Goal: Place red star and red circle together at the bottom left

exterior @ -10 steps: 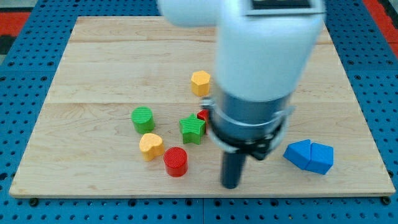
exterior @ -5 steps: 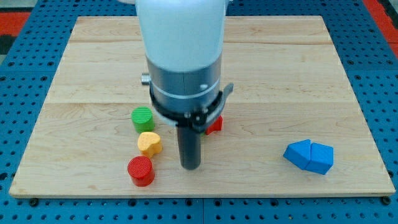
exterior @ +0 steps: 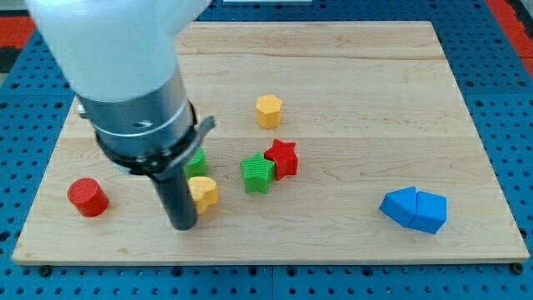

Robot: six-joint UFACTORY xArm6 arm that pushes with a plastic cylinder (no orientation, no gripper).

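The red circle (exterior: 87,197) lies near the board's bottom left corner. The red star (exterior: 282,158) lies near the middle, touching the green star (exterior: 258,173) on its left. My tip (exterior: 183,225) rests on the board near the view's bottom, well to the right of the red circle and just left of the yellow heart (exterior: 204,192). The tip is far left of the red star. The arm's wide body hides part of the green circle (exterior: 198,162).
A yellow hexagon (exterior: 268,111) sits above the red star. Two blue blocks (exterior: 414,209) lie together at the bottom right. The wooden board (exterior: 466,125) ends close below my tip.
My tip swept from the right to the left along the bottom. The red circle was pushed left to the bottom left corner. The red star and green star came back into view.
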